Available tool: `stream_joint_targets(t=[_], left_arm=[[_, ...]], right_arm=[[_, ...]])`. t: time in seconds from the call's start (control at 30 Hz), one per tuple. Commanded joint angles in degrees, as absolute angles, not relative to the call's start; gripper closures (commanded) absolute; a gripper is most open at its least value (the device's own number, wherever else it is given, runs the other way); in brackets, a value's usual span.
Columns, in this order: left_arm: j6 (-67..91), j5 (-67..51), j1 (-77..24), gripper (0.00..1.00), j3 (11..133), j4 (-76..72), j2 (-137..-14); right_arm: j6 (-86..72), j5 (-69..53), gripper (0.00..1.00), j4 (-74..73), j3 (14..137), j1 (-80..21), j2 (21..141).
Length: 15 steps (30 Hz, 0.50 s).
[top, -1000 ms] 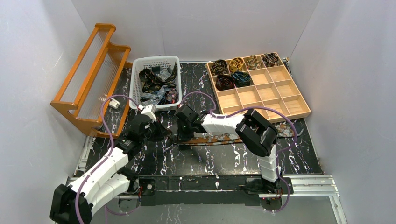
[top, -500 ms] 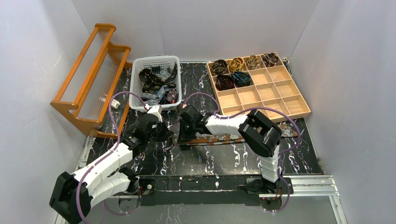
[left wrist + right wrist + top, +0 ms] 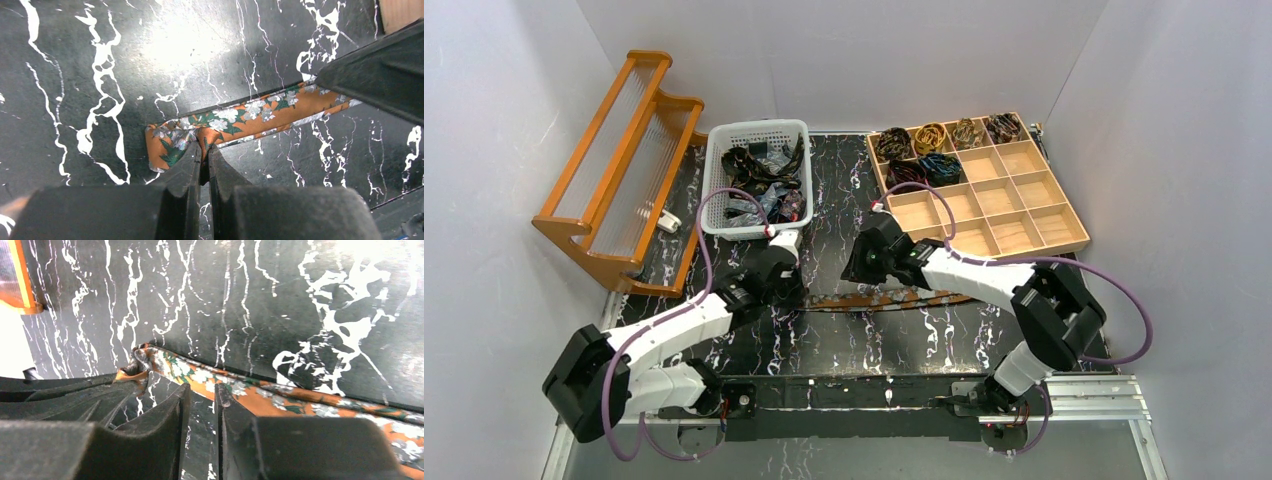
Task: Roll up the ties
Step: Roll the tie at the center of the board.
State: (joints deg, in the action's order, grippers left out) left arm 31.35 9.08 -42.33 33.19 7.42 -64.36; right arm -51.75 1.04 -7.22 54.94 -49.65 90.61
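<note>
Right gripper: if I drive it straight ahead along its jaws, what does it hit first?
The right gripper would most likely meet the orange floral tie lying across its path just ahead, then the tabletop; depth is hard to judge.

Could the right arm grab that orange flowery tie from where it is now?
Probably yes. Its right hand hangs just over the orange tie, nothing between them; the left hand only pinches its folded end.
</note>
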Motion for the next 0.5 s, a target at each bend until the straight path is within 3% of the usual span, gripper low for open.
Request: stream_joint_targets(t=[0.0, 0.47], left_arm=[[31.84, 12.77, -45.43, 1.0, 35.0, 5.78, -67.32], [39.65, 15.77, -49.13, 0.98, 36.14, -1.48, -75.31]], right_arm=[[-52.41, 4.28, 0.65, -5.42, 52.57, -48.75, 86.83], [-51.37, -1.83, 0.64, -3.28, 52.15, -48.64, 88.18]])
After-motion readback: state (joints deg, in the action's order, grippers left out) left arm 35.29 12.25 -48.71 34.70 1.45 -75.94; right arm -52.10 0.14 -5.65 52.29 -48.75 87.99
